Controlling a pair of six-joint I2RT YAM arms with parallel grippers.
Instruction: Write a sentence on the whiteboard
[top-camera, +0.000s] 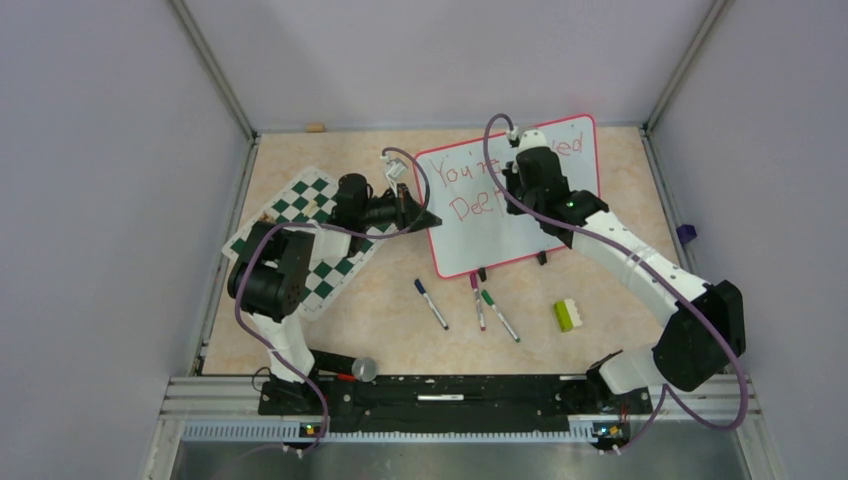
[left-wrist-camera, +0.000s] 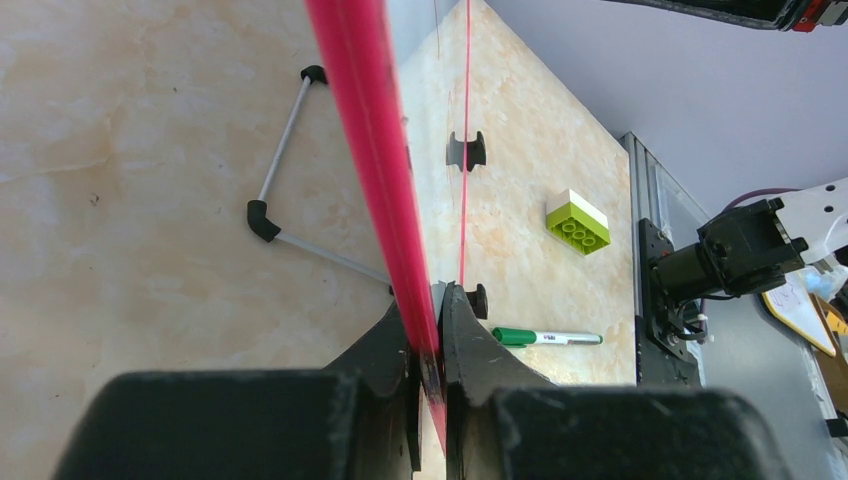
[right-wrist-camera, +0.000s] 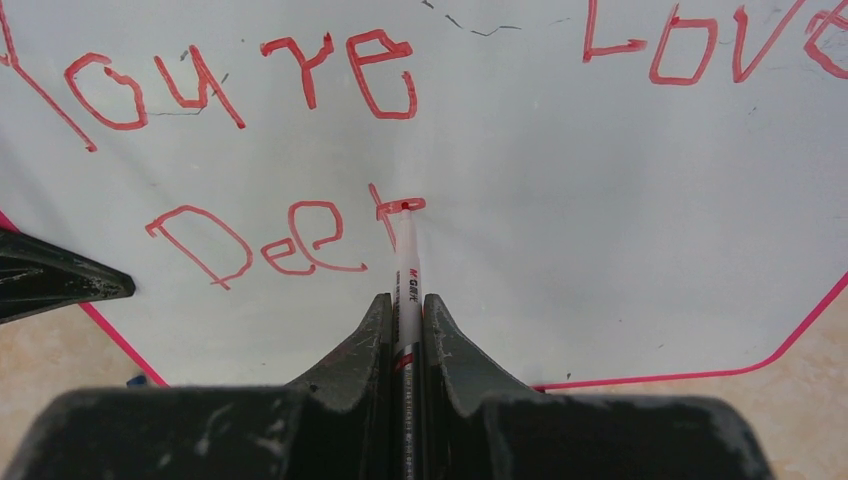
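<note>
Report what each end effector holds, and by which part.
Left end effector: the whiteboard, by its red frame edge. Right end effector: a red marker, by its barrel.

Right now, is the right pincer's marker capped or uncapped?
Uncapped: the marker, shut in the right pincer, has its red tip on the whiteboard.

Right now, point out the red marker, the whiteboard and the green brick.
red marker (right-wrist-camera: 405, 258): right wrist view, white barrel behind the tip.
whiteboard (top-camera: 490, 245): top external view, bare surface below the writing.
green brick (left-wrist-camera: 580, 232): left wrist view, studded green face.
</note>
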